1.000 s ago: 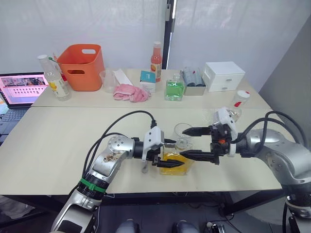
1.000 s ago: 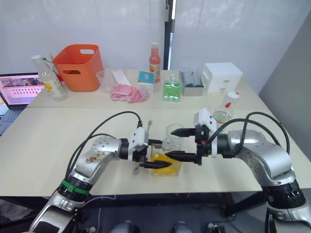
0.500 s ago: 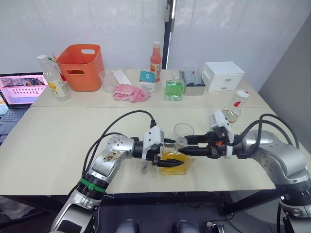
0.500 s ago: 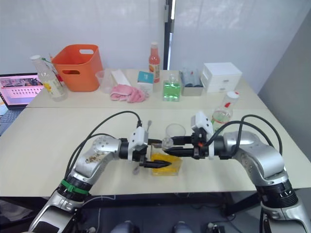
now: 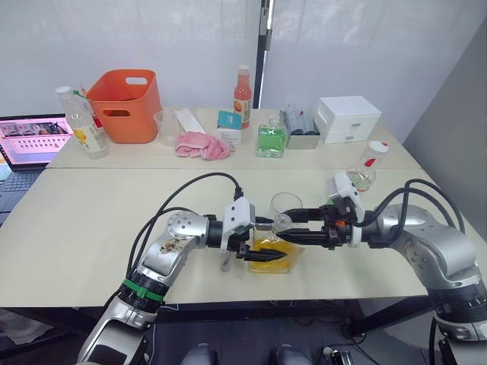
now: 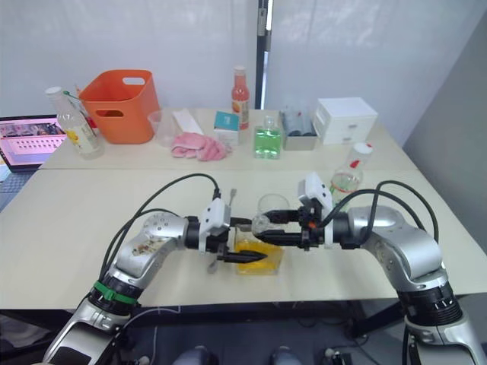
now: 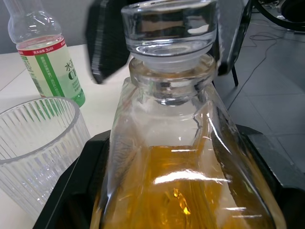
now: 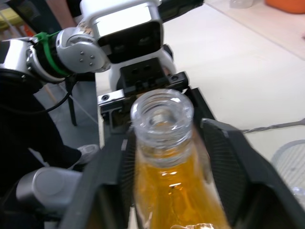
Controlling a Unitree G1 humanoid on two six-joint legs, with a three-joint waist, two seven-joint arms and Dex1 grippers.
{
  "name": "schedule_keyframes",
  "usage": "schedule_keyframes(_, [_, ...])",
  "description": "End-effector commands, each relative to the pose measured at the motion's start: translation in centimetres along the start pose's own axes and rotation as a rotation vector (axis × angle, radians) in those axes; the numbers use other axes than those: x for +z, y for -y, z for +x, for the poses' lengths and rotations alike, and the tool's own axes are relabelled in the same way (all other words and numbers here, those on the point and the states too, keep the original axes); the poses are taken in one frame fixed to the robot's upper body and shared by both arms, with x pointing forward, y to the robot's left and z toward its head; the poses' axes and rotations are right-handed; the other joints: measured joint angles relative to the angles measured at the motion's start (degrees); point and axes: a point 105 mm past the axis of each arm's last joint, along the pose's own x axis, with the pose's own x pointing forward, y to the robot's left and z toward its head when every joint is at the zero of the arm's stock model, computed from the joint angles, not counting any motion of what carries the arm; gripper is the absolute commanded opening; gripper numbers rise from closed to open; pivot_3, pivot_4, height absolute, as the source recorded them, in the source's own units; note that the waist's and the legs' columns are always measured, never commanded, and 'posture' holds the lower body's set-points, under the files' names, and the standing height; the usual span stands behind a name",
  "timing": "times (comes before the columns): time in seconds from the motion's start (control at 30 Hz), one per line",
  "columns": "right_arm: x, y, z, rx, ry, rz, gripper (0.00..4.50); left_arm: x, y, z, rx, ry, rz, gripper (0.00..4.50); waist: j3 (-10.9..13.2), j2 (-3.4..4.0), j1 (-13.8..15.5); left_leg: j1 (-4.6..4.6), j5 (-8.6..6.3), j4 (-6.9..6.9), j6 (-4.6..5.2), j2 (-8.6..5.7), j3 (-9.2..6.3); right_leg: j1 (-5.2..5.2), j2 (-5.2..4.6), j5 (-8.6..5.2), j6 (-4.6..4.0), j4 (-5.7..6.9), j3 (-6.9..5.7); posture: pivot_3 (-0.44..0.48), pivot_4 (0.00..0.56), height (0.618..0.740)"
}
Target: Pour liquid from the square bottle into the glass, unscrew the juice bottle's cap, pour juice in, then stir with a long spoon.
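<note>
Near the bench's front edge, my left tool clamps the square bottle.
The bottle stands upright, neck near my right tool, whose fingers close on its stopper; the glass stands just behind, open bench all around.

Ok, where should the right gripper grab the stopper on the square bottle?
Take the stopper by its wide round head, coming in level from the robot's right. The left gripper already clamps the square bottle by its body, and the head overhangs the narrower neck.
</note>
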Motion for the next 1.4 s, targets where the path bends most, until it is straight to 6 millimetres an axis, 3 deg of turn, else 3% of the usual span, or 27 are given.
schedule_keyframes(0.03, [1.8,-0.1,-0.4,-0.009,0.048,-0.056,3.16,0.3,0.1,-0.1,-0.001,-0.011,0.042,2.80,0.0,0.00,0.0,0.00,0.00,0.00,0.00,0.00,0.00,0.00,0.00,0.00,0.00,0.00,0.00,0.000,0.150,0.715])
schedule_keyframes(0.5, [2.0,-0.3,-0.2,0.006,0.057,-0.038,3.16,0.3,0.1,-0.1,0.000,-0.010,0.037,2.80,0.0,0.00,0.0,0.00,0.00,-0.01,0.00,0.00,0.00,0.00,0.00,0.00,0.00,-0.01,0.00,0.000,0.150,0.715])
schedule_keyframes(0.73, [1.9,-0.4,-0.1,0.004,0.063,-0.033,1.07,0.3,0.1,-0.1,0.000,-0.012,0.036,2.80,0.0,0.00,0.0,0.00,0.00,-0.01,0.00,0.01,0.00,0.01,0.00,0.00,0.00,-0.01,0.00,0.000,0.150,0.715])
schedule_keyframes(1.1, [3.4,-1.2,-0.2,0.026,0.119,-0.036,1.05,0.1,0.3,-0.2,-0.007,-0.020,0.033,2.80,0.0,0.00,0.0,0.00,0.00,-0.02,0.00,0.03,0.00,-0.01,0.01,0.00,0.00,-0.02,0.00,0.000,0.150,0.715])
schedule_keyframes(1.23, [5.6,-1.7,-0.9,0.028,0.183,-0.059,1.05,0.1,0.3,-0.1,-0.009,-0.021,0.035,2.80,0.0,0.01,-0.1,0.00,0.00,-0.02,0.00,0.04,0.00,-0.01,0.01,0.00,0.00,-0.02,0.00,0.000,0.150,0.715])
schedule_keyframes(1.4, [6.6,-1.5,-1.9,-0.035,0.205,-0.077,1.05,0.1,0.3,0.0,-0.009,-0.019,0.034,2.80,0.0,0.01,0.0,0.00,-0.01,-0.04,0.00,0.05,0.00,0.00,0.01,0.00,-0.01,-0.07,-0.01,0.000,0.150,0.715])
